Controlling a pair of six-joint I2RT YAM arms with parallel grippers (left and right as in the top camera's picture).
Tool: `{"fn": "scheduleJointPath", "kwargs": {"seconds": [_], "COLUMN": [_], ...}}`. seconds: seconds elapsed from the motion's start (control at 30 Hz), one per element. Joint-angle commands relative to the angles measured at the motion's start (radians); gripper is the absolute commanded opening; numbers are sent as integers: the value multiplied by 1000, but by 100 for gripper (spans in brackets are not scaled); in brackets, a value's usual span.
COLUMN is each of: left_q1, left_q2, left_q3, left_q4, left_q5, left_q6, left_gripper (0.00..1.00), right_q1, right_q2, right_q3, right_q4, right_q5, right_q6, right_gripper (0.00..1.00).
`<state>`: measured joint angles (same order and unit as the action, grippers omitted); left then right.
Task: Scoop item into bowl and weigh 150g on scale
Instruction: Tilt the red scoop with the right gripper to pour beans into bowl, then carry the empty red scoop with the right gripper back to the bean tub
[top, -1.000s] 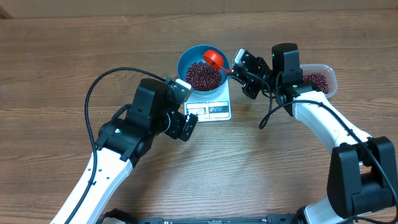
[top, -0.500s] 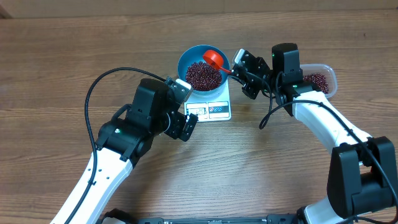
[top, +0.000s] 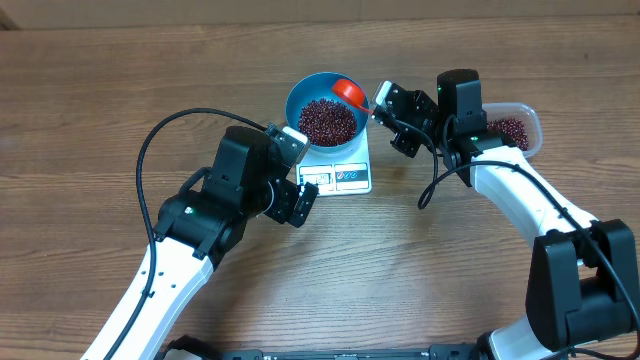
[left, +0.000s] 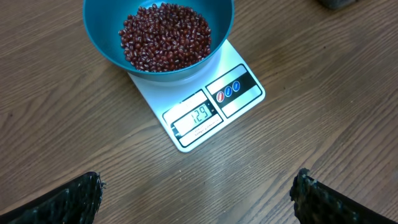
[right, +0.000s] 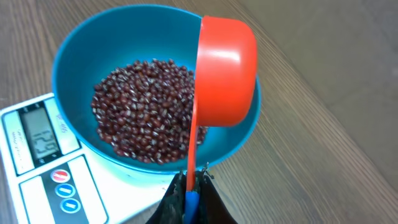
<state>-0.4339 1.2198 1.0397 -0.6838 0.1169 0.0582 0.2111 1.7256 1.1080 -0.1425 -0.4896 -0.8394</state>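
The blue bowl (top: 293, 100) stands on the white scale (top: 335, 177) and holds a heap of dark red-brown beans (top: 327, 121). The scale's display (left: 193, 118) reads 129. My right gripper (top: 378, 112) is shut on the thin handle of a red scoop (top: 349, 92). In the right wrist view the scoop (right: 227, 68) hangs tipped over the bowl's (right: 68, 68) right rim, its outside facing the camera. My left gripper (top: 298, 170) stands open beside the scale's front left. Only bare table lies between its fingertips (left: 81, 196).
A clear plastic container (top: 515, 130) with more beans sits at the right, behind my right arm. The left arm's black cable (top: 150, 150) loops over the table to the left of the scale.
The red scoop has rolled a little and shifted slightly toward the bowl's far right rim. The left arm, bowl and scale have not moved.
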Motion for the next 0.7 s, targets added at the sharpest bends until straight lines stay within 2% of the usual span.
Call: {"fn": "scheduleJointPath", "kwargs": {"seconds": [0.0,0.07,0.33,0.43,0.67], "left_q1": [2,2,2,2,2], "left_q2": [5,5,5,5,5], "left_q3": [0,0,0,0,0], "left_q4": [3,3,3,3,3], "left_q5": [7,7,7,7,7], "left_q6": [-10,-10,-10,-10,-10], "left_gripper": [99,100,100,100,99], "right_q1": [2,2,-27,-66,-192], "right_q2": [-3,-9,-143,-190,-241], "right_q3": [4,4,5,5,5], "right_q4": [5,-1,-50,-55,-196], "right_q5": [31,25,29,29,137], "right_q6": [3,41,420,507,530], "right_gripper": [4,4,4,4,4]}}
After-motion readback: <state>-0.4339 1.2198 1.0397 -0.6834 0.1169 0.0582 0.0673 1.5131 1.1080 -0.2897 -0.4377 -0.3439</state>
